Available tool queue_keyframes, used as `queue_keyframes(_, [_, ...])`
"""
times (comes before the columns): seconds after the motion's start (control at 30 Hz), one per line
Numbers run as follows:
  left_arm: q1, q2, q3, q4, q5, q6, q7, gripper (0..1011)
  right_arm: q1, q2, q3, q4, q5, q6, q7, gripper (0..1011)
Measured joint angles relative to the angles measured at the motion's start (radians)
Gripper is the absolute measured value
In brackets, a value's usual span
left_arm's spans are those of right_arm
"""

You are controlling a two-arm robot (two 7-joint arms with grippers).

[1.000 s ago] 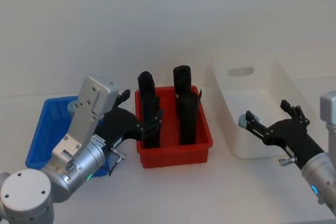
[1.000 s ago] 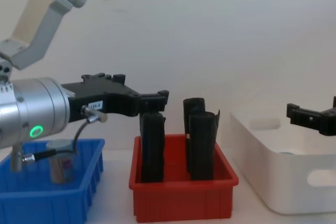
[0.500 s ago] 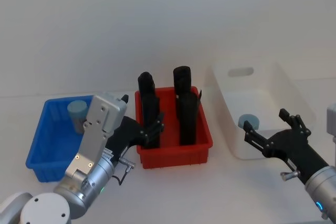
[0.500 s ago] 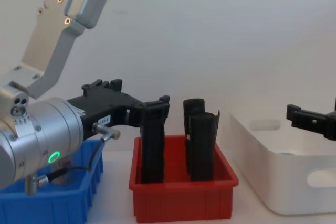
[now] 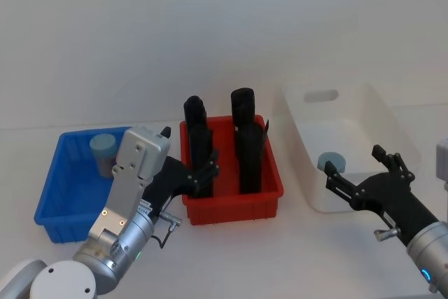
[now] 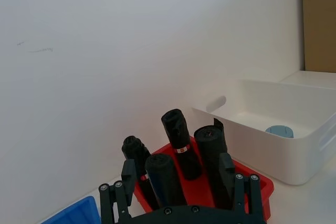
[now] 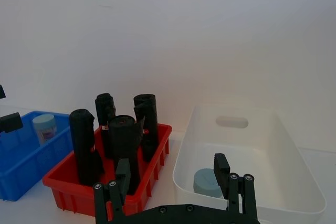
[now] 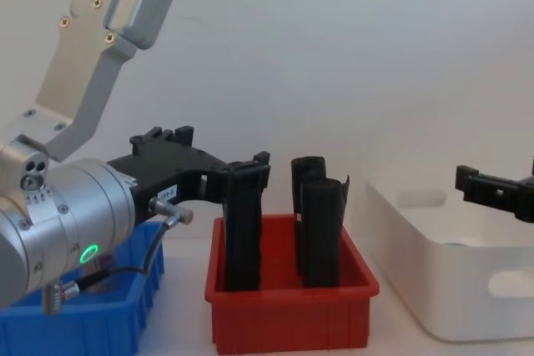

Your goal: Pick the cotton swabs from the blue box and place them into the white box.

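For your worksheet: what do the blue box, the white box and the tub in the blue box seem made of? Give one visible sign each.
The blue box: likely moulded plastic, even bright colour, thick rim. The white box: probably glossy plastic, smooth rounded corners, cut-out handle. The tub: seemingly plastic, matte pale blue lid; body too small to judge.

1. The red bin (image 5: 234, 208) stands between the blue box (image 5: 50, 180) and the white box (image 5: 353, 106); its black rolls (image 5: 246, 141) rise well above all three rims.
2. The left gripper (image 6: 177, 172) sits just beside the near-left roll.
3. Both boxes are open from above; one tub (image 5: 330, 161) occupies the white box's near-left floor area.
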State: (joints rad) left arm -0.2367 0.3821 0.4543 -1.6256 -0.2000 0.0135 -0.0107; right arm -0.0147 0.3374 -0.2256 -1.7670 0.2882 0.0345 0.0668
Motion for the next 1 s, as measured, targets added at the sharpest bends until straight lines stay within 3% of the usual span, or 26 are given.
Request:
queue_keyframes(0.53, [-0.001, 0.0, 0.0, -0.001, 0.0, 0.0, 0.0, 1004, 0.041, -0.023, -0.004, 0.058, -0.024, -0.013, 0.03, 1001])
queue_keyframes(1.0, [0.0, 0.0, 0.0, -0.001, 0.0, 0.0, 0.0, 1004, 0.166, -0.09, -0.025, 0.236, -0.091, -0.054, 0.11, 1001])
